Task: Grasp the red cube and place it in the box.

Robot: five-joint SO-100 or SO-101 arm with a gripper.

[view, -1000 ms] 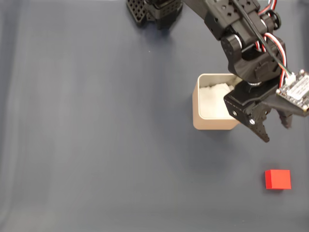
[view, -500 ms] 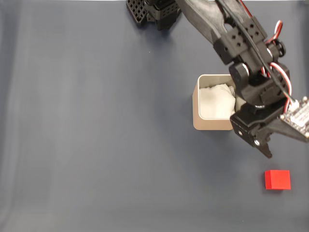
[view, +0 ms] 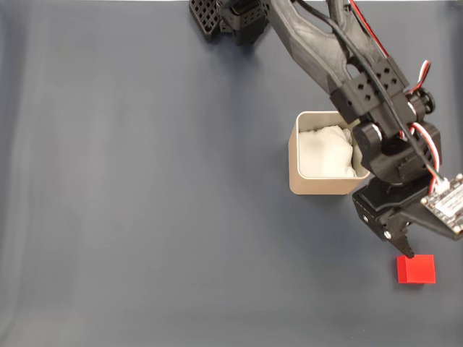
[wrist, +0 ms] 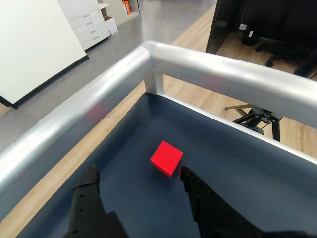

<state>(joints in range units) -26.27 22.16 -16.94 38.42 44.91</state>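
approach to the grasp — the gripper (wrist: 138, 186) hangs with fingers spread wide and nothing between them, so the red cube (wrist: 167, 157) just ahead at twelve o'clock can pass in. fixed view: the cube lies at five o'clock of the box (view: 318, 184), well apart.

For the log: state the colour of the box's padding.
White padding inside the beige box; clearest in the fixed view.
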